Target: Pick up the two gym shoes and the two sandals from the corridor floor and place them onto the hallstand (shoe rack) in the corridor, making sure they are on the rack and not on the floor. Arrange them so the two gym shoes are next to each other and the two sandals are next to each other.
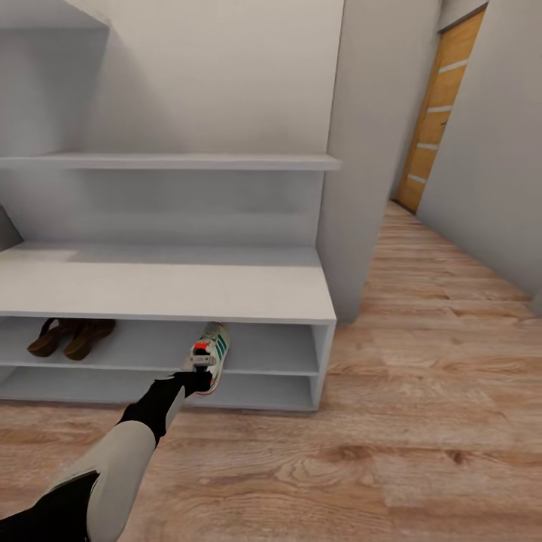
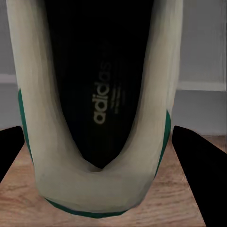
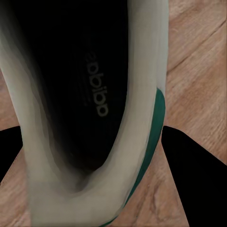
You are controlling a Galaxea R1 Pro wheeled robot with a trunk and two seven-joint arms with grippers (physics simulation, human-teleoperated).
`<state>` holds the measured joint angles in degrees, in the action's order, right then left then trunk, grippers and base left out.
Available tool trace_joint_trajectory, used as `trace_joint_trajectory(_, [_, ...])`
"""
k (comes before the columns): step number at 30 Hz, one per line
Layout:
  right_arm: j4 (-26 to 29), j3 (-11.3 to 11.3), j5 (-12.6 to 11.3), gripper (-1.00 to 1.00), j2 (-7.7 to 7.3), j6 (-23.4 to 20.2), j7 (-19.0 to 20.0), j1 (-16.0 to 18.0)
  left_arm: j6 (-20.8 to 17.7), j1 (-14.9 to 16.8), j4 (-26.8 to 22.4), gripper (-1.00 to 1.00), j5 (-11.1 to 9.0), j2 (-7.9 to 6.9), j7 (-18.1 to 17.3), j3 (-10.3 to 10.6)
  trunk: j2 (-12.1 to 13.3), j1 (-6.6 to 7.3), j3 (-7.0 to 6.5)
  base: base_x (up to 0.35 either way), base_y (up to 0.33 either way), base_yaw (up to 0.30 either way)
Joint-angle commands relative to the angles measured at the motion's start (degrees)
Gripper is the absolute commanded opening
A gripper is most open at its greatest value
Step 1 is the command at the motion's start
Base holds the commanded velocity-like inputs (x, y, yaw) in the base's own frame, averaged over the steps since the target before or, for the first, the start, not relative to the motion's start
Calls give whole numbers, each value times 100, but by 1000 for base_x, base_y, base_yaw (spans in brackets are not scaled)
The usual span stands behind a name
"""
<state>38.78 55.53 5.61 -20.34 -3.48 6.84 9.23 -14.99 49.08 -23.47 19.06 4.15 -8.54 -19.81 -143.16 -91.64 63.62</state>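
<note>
One gym shoe (image 1: 215, 345), cream-white with green stripes and a green heel tab, hangs toe-first at the front edge of the hallstand (image 1: 165, 290), level with its two low shelves. My left gripper (image 1: 200, 374) is shut on its heel. In the left wrist view the shoe's opening (image 2: 99, 94) sits between the dark fingers (image 2: 196, 156) of the left gripper (image 2: 97, 130). The two sandals (image 1: 71, 336) lie side by side on the upper low shelf, at its left. In the right wrist view my right gripper (image 3: 92, 127) is shut on a second gym shoe (image 3: 90, 94) above the corridor floor (image 3: 194, 56).
The bench top and the upper shelf (image 1: 173, 161) of the hallstand are bare. A grey wall pillar (image 1: 369, 150) stands just right of the unit. The wood floor (image 1: 421, 376) runs along the corridor to a wooden door (image 1: 440, 105) at the far right.
</note>
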Motion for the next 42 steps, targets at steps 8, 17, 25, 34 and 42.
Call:
trace_joint_trajectory(8, [7,37,55,-100,4,-30,55,8,-37,-3,-17,-100,54,5,-51,-54,-2,-1,5,187,-225,0])
trace_joint_trajectory(17, [7,37,55,-100,4,-30,55,8,-23,-4,-17,-100,54,-1,-51,-58,-2,-1,5,244,-208,0])
trace_joint_trajectory(25, [7,37,55,-100,4,-30,55,8,-22,-4,-21,-100,53,-9,-44,-50,-2,-1,5,104,-66,0])
trace_joint_trajectory(34, [7,37,55,-100,4,-30,55,8,-21,-5,-21,-100,54,-10,-49,-49,-2,-1,5,18,-3,0])
trace_joint_trajectory(42, [7,37,55,-100,4,-30,55,8,-21,-4,-17,-100,52,-10,-46,-49,-2,-1,5,176,0,0])
